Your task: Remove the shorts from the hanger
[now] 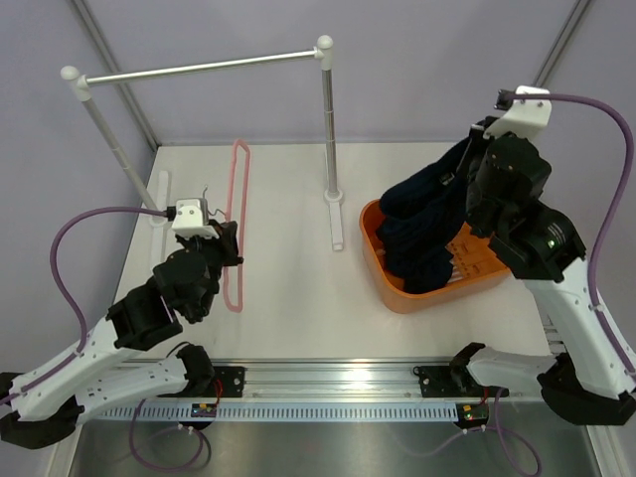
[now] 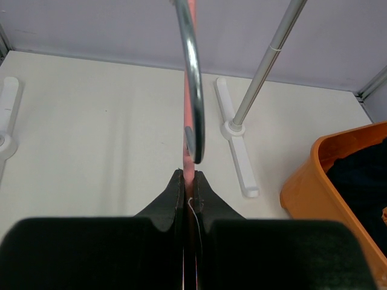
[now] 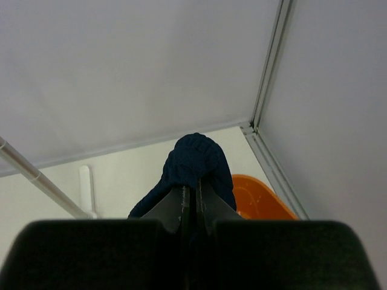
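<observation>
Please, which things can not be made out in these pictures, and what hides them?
- Right wrist view: lower shorts and most of the tub, behind the right gripper.
- Top view: tub floor, covered by the shorts.
- Left wrist view: hanger shape, seen edge-on, partly behind its hook and the left gripper.
- Left wrist view: tub, cut off by the right edge.

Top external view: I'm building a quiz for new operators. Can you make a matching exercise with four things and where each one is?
1. shorts
2. hanger
3. orange tub
4. silver rail

A. across two upright posts
B. pinched in the left gripper
C. resting on the table, right side
D. held up by the right gripper, over the tub

Pairs: 1-D, 2-B, 3-C, 4-A
</observation>
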Controlling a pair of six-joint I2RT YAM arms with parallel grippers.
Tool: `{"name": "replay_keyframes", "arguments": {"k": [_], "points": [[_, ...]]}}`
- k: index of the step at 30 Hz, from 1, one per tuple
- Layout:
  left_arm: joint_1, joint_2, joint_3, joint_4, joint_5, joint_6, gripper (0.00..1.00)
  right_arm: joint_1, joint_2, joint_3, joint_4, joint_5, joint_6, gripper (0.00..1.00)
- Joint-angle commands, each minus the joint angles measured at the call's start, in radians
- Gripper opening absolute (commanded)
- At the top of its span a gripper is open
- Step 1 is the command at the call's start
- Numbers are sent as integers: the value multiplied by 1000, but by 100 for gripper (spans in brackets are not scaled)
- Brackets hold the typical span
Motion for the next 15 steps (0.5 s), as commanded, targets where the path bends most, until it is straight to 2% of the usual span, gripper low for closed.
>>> {"name": "replay_keyframes", "arguments": {"k": [1, 4, 5, 6, 9, 12, 15], "points": [[2, 20, 44, 13, 6, -15, 0, -10, -155, -119, -90, -3, 242, 7], [4, 73, 128, -83, 34, -28, 0, -10, -221, -225, -184, -60, 373, 19], [4, 90, 156, -113, 44, -41, 0, -10, -229, -240, -216, -68, 404, 27], [9, 110, 214, -140, 82, -42, 0, -10, -232, -253, -274, -76, 452, 46], [34, 187, 338, -249, 158, -47, 0, -10, -253, -306, -324, -108, 499, 66], [85, 256, 451, -340, 279, -26, 0, -10, -292, -354, -315, -175, 508, 78], [172, 320, 542, -398, 381, 7, 0, -8, -329, -372, -315, -209, 511, 82]]}}
